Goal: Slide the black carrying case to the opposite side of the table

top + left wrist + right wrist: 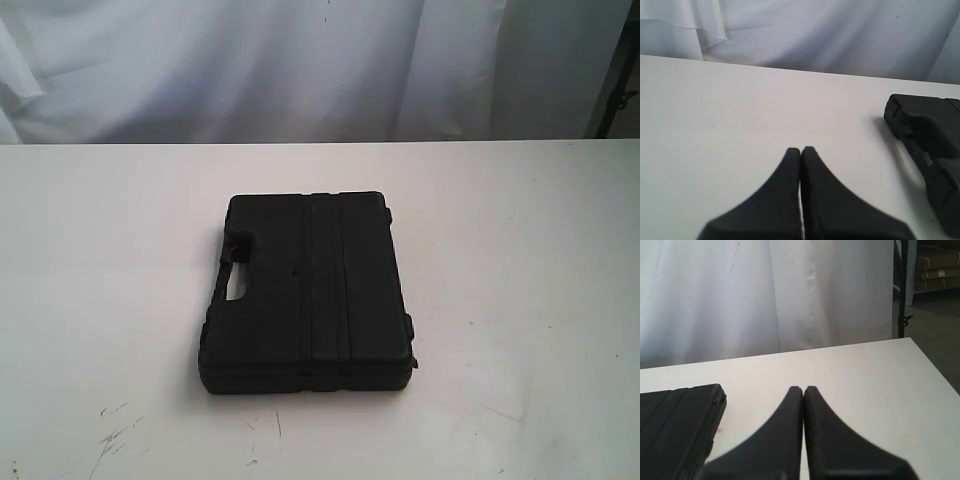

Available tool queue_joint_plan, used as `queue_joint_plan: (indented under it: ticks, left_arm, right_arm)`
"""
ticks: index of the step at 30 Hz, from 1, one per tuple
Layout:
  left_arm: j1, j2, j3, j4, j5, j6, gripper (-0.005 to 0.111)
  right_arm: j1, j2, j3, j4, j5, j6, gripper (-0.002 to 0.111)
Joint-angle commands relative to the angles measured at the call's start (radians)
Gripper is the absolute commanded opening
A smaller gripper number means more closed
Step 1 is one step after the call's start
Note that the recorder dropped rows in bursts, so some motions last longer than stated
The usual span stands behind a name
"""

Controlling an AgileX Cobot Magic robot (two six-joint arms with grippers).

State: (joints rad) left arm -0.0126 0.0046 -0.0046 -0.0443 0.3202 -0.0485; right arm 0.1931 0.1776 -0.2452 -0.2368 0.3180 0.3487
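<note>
The black carrying case is laid flat on the tabletop. The left gripper and the right gripper are closed on nothing.

White draped curtain behind, dark stand, grey floor, possibly cardboard boxes on shelving

Left claw, right claw: both closed, empty.

Readable text: none in any view | black carrying case: lid shows ribs only, no lettering or brand to make out; table: scuffs, no writing | cardboard boxes: any print too small to tell
</note>
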Motion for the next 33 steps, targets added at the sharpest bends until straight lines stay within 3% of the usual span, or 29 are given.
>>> queue_joint_plan:
  ticks: [1, 7, 20, 25, 33]
  left_arm:
    - [0.001, -0.005, 0.005, -0.003, -0.011, 0.000, 0.000]
    - [0.001, -0.005, 0.005, -0.003, -0.011, 0.000, 0.000]
    - [0.001, -0.005, 0.005, -0.003, -0.011, 0.000, 0.000]
    - [0.001, -0.005, 0.005, -0.003, -0.011, 0.000, 0.000]
    - [0.001, -0.005, 0.005, -0.003, -0.011, 0.000, 0.000]
  right_arm:
    - [-0.007, -0.003, 0.049, 0.050, -0.048, -0.044, 0.000]
    - [-0.007, -0.013, 0.138, 0.208, -0.128, -0.211, 0.000]
    - [-0.007, -0.095, 0.186, 0.192, -0.123, -0.229, 0.000]
    - [-0.072, -0.178, 0.229, 0.187, -0.116, -0.230, 0.000]
    - [-0.073, -0.178, 0.245, 0.201, -0.034, -0.230, 0.000]
